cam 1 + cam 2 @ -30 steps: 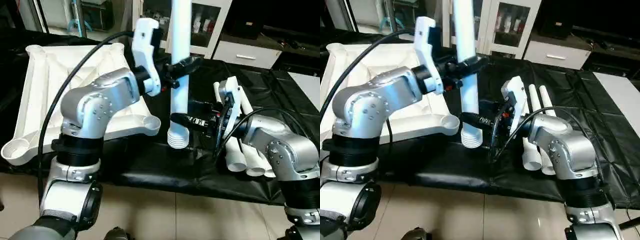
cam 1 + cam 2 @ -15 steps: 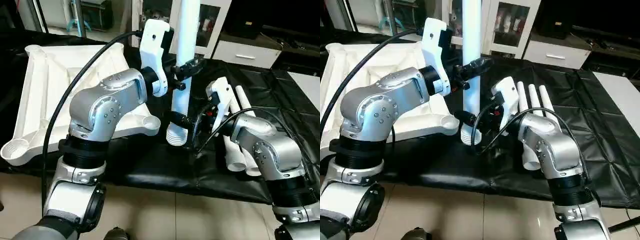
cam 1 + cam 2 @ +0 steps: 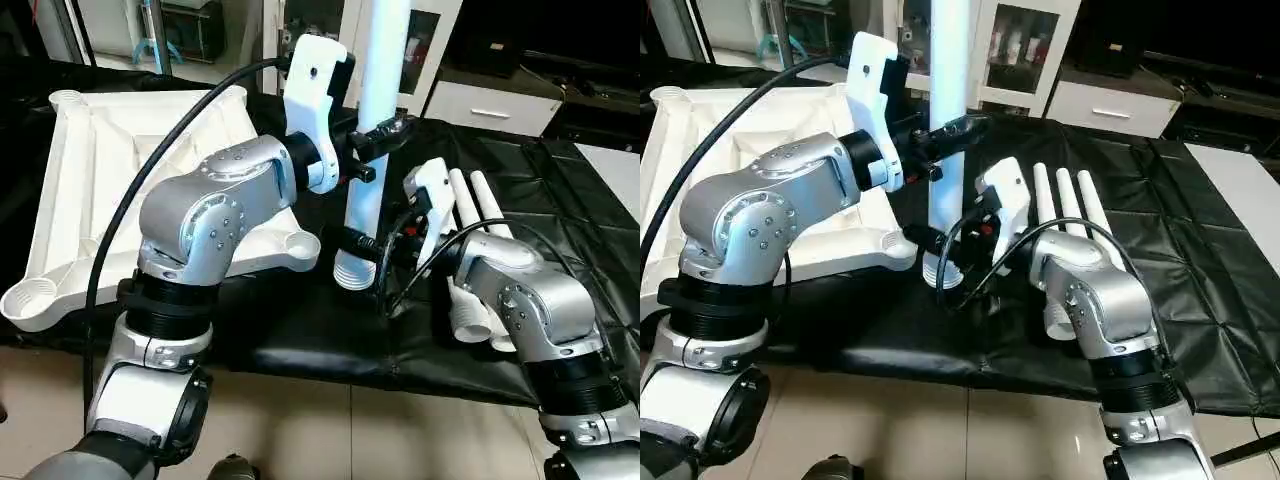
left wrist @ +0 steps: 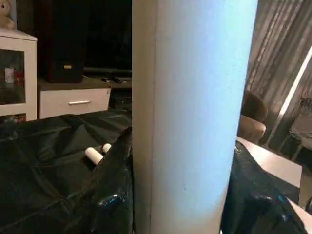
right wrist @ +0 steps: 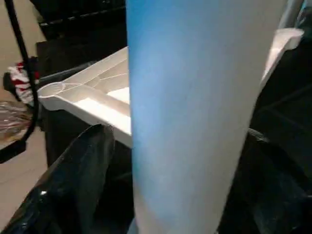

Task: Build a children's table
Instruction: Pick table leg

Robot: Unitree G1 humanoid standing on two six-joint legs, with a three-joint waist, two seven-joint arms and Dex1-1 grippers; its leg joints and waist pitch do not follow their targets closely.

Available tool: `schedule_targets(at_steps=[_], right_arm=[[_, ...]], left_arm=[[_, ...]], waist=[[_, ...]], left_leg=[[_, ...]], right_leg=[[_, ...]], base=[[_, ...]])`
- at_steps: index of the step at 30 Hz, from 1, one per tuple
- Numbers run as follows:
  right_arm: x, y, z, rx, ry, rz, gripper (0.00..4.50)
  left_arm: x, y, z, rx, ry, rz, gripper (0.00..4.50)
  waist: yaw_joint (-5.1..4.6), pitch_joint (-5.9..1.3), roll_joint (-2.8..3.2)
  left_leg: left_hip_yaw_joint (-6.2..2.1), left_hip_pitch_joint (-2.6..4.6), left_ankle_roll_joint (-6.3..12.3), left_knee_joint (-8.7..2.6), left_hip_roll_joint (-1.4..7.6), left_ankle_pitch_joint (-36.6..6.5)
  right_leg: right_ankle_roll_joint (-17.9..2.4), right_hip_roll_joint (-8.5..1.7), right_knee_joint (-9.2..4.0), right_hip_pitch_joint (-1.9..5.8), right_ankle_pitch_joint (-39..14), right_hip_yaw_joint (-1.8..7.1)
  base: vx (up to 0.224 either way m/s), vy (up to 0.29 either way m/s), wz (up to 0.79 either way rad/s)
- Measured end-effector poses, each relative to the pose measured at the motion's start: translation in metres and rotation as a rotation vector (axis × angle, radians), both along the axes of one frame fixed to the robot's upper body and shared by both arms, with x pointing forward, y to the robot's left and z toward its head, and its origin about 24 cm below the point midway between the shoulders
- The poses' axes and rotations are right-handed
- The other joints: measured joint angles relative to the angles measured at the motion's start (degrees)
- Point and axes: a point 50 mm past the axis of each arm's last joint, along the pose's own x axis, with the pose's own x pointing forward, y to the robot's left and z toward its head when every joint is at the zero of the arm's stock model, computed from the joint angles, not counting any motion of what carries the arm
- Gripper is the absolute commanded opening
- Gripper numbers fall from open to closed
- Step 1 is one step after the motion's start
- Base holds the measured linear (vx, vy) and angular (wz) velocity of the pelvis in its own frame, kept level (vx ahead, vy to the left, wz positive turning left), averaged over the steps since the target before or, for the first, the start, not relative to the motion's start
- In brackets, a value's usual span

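One white leg point(image 3: 372, 150) stands upright over the black-covered bench point(image 3: 560, 190), its ribbed lower end point(image 3: 355, 272) held above the cover, close beside the near corner socket point(image 3: 300, 243) of the tabletop point(image 3: 100, 170).

Left hand point(image 3: 383, 135) clamps the leg partway up, black fingers on either side of the tube. In the left wrist view the tube point(image 4: 192, 117) stands between the two dark fingers point(image 4: 114, 195).

Right hand point(image 3: 362, 243) is low at the leg's ribbed end, fingers point(image 5: 73, 190) standing wide on either side of the tube point(image 5: 195, 112); whether they press on it cannot be told.

Tabletop lies underside up on the left part of the bench, ribs and X-brace showing, another round socket point(image 3: 28, 298) at its near left corner.

Three more legs point(image 3: 1060, 200) lie side by side on the cover, behind the right forearm point(image 3: 520, 300).

Beyond the bench: a glass-fronted cabinet point(image 3: 1025, 45) and a white drawer unit point(image 3: 490, 105).
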Motion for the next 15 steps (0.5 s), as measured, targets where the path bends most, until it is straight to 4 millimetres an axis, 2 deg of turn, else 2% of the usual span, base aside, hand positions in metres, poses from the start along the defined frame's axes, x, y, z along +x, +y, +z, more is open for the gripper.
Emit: schedule_targets(at_steps=[8,15], right_arm=[[-0.0001,0.0016,-0.0002,0.024,0.013,0.004,2.82],[0.0001,0.0003,-0.0002,0.036,0.030,-0.003,2.32]], left_arm=[[-0.0032,-0.0023,0.0001,0.015,-0.017,-0.028,1.78],[-0.0036,-0.0015,-0.0008,0.022,-0.019,-0.038,1.78]], waist=[[0.00,0.00,0.00],[-0.01,0.00,0.00]], left_leg=[[0.00,0.00,0.00,0.00,0.00,0.00],[0.00,0.00,0.00,0.00,0.00,0.00]], right_leg=[[0.00,0.00,0.00,0.00,0.00,0.00],[0.00,0.00,0.01,0.00,0.00,0.00]], base=[[0.000,0.000,0.00],[0.000,0.000,0.00]])
